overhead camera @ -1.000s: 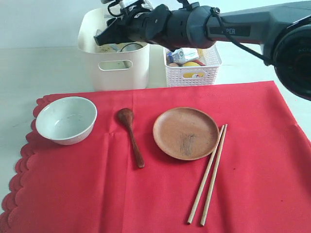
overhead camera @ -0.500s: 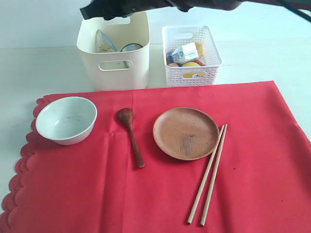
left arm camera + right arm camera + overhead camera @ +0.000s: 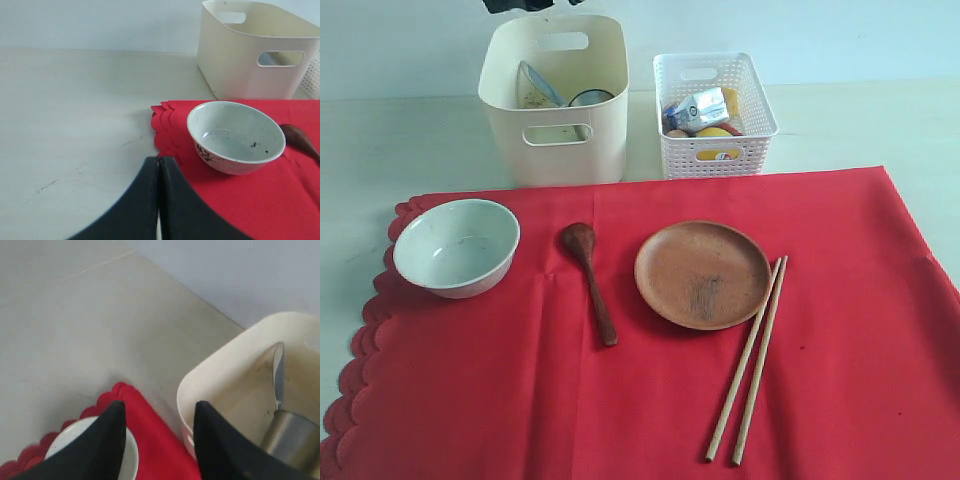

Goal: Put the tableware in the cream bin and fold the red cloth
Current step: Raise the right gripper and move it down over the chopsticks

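Observation:
On the red cloth lie the pale bowl, dark wooden spoon, brown plate and chopsticks. Behind it, the cream bin holds the silver knife and steel cup. My right gripper hangs open and empty high above the bin's left rim; only a dark tip shows in the exterior view. My left gripper is shut on nothing, well above the bare table, well short of the cloth's scalloped corner and the bowl.
A white lattice basket with a milk carton and other food stands right of the cream bin. Bare pale table lies left of and behind the cloth. The cloth runs off the view's front edge.
The right arm, stretched over the cream bin a second ago, has risen and withdrawn almost wholly out of the top of the exterior view. Nothing on the cloth has moved.

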Action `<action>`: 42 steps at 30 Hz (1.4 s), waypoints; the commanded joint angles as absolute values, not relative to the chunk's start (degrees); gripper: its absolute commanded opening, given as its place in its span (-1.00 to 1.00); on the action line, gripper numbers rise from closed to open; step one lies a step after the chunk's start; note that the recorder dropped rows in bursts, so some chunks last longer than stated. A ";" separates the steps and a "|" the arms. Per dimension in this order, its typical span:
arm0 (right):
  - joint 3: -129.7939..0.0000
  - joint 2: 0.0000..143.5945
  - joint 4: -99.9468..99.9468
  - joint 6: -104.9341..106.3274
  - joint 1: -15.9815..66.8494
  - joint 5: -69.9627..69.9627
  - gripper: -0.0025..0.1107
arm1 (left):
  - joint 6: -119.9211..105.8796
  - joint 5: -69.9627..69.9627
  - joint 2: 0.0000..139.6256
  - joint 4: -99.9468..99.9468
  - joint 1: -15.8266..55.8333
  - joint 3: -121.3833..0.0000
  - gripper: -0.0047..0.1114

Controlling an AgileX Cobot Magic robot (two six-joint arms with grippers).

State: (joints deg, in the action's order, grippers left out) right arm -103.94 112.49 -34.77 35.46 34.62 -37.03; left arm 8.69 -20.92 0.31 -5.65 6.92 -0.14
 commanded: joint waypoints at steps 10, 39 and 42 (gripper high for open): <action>-104.37 108.54 -19.34 18.39 34.65 -59.00 -0.19 | 9.03 -20.41 0.00 -5.34 6.83 0.00 -0.92; -85.88 96.99 -11.33 19.70 34.65 -69.96 -0.19 | 9.04 -20.41 0.00 -5.34 6.83 0.00 -0.92; -84.01 95.74 -11.33 19.95 34.65 -69.96 -0.19 | 9.04 -20.41 0.00 -5.34 6.83 0.00 -0.92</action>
